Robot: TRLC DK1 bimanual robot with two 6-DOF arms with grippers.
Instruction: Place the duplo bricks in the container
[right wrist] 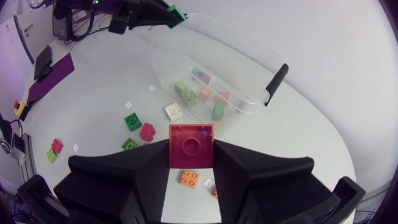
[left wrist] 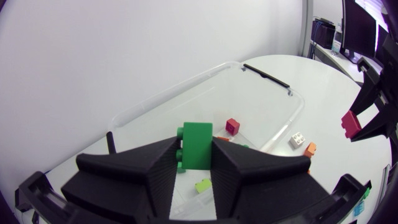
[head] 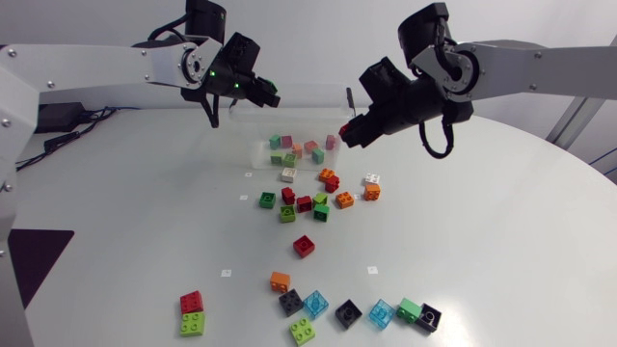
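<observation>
My left gripper (head: pixel 270 97) hangs over the far left rim of the clear plastic container (head: pixel 253 152), shut on a green brick (left wrist: pixel 196 144) that stands upright between its fingers. My right gripper (head: pixel 349 128) is at the container's right end, shut on a red brick (right wrist: pixel 191 145) with its hollow underside facing the wrist camera. Several bricks (head: pixel 294 147) lie inside the container (right wrist: pixel 236 56). In the left wrist view the container (left wrist: pixel 186 81) lies below and ahead of the fingers, and the right gripper's red brick (left wrist: pixel 350 123) shows beyond its far end.
A cluster of loose bricks (head: pixel 313 200) lies just in front of the container, with a single red one (head: pixel 304 246) nearer. A row of several bricks (head: pixel 318 308) lines the table's front edge. A red and lime pair (head: pixel 191 313) sits front left.
</observation>
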